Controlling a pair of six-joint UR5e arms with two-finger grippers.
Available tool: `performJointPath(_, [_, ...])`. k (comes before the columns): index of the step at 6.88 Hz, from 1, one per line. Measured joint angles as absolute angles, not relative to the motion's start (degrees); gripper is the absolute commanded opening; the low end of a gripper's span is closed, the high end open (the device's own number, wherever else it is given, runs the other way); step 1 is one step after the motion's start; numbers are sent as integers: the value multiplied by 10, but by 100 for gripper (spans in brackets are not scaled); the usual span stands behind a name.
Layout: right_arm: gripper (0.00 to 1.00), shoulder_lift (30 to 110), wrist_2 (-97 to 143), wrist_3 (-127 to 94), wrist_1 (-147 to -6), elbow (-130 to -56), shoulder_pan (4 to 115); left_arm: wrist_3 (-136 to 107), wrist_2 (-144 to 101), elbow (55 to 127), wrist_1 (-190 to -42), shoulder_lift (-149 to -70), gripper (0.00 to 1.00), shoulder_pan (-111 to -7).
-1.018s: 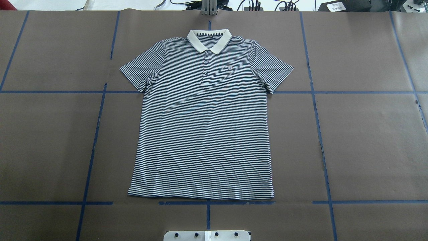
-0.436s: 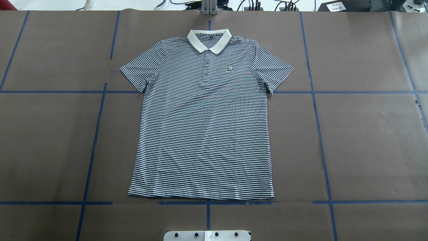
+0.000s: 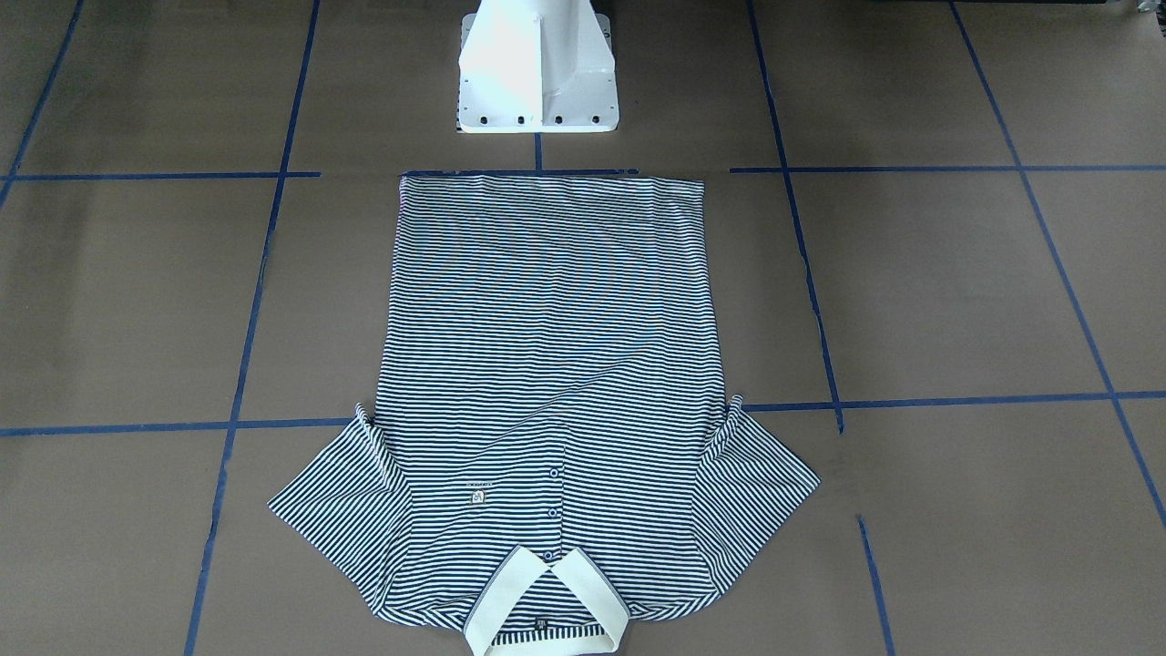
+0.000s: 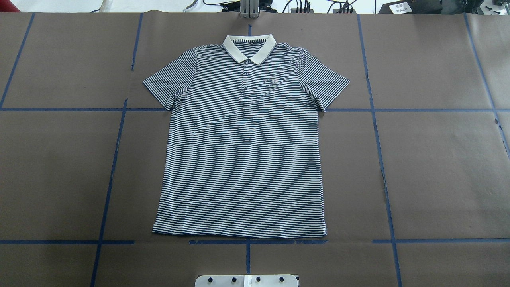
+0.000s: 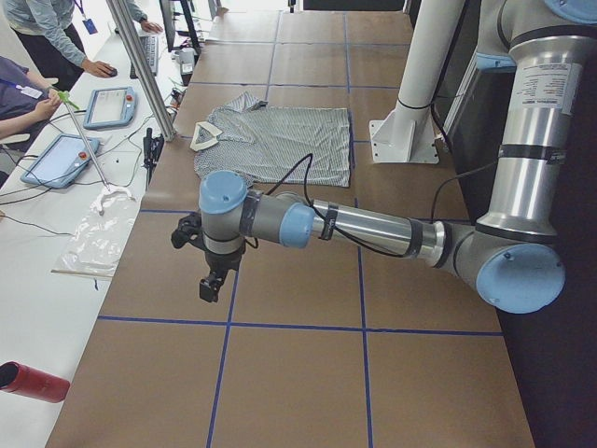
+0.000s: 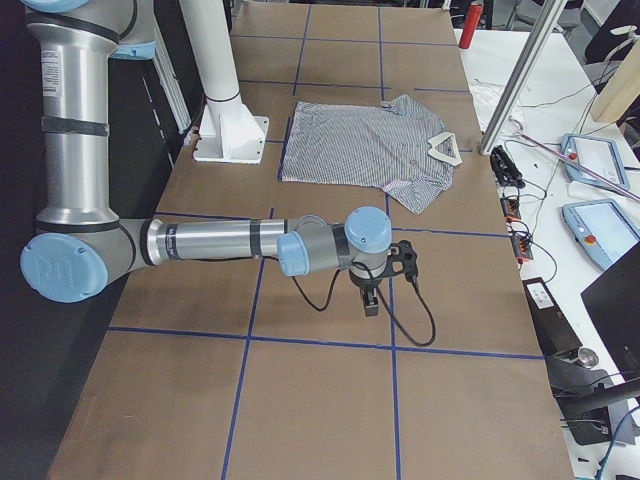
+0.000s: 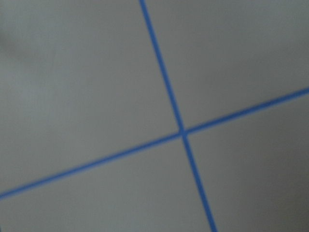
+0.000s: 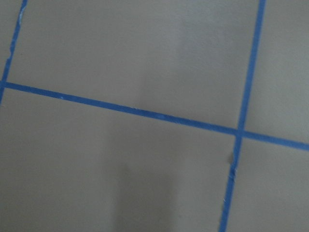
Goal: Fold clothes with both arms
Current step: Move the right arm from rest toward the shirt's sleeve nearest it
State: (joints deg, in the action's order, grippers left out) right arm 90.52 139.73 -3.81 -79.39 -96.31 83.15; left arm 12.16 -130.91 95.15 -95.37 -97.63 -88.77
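left arm (image 5: 364,227): nearest to me in the left-end view, reaching high above the bare brown surface (image 4: 438,167), well apart from the garment.
left gripper (image 5: 211,286): points down above the surface, near a blue tape line (image 5: 280,325). Only a side view shows it, so I cannot tell whether the fingers are apart or together.
left wrist camera: blurred; I see only brown covering and one tape crossing (image 7: 182,133).
right arm (image 6: 210,243): nearest in the right-end view, also stretched high over bare surface, well away from the garment.
right gripper (image 6: 371,301): hangs downward with a black cable looping beside it. Again I cannot tell if it is spread or closed.
right wrist camera: brown covering and another tape crossing (image 8: 238,131).
pedestal base (image 3: 537,68): white, just beyond the hem on the robot's side.
polo shirt (image 4: 243,159): lies flat, front up and unfolded in the middle of the surface, touched by neither gripper.
hem (image 4: 239,233): nearest the robot, running along a tape line.
sleeves (image 4: 163,85): both spread outward.
logo patch (image 4: 273,82): on the chest beside the dark buttons.
collar (image 4: 249,48): cream, at the end farthest from the robot.
tablets (image 5: 112,105): past the collar end, with a person's sleeve (image 5: 56,28) above them.
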Motion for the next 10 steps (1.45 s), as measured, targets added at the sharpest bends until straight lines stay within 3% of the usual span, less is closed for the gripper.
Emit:
performJointPath(3, [100,732,1377,-221,-772,-893,733,76,-1335,912,-1139,-997,100,-811])
performJointPath(5, [98,640,1323,-356,-686,-823,667,-20,-1338,881,-1165,-1035,100,-780])
performJointPath(8, [98,559,1224,-511,-482,-665,571,-223,-1338,866,-1192,-1085,100,-726])
performJointPath(10, [95,545,1190,-529,-462,-619,548,-306,-1338,868,-1201,-1106,100,-700])
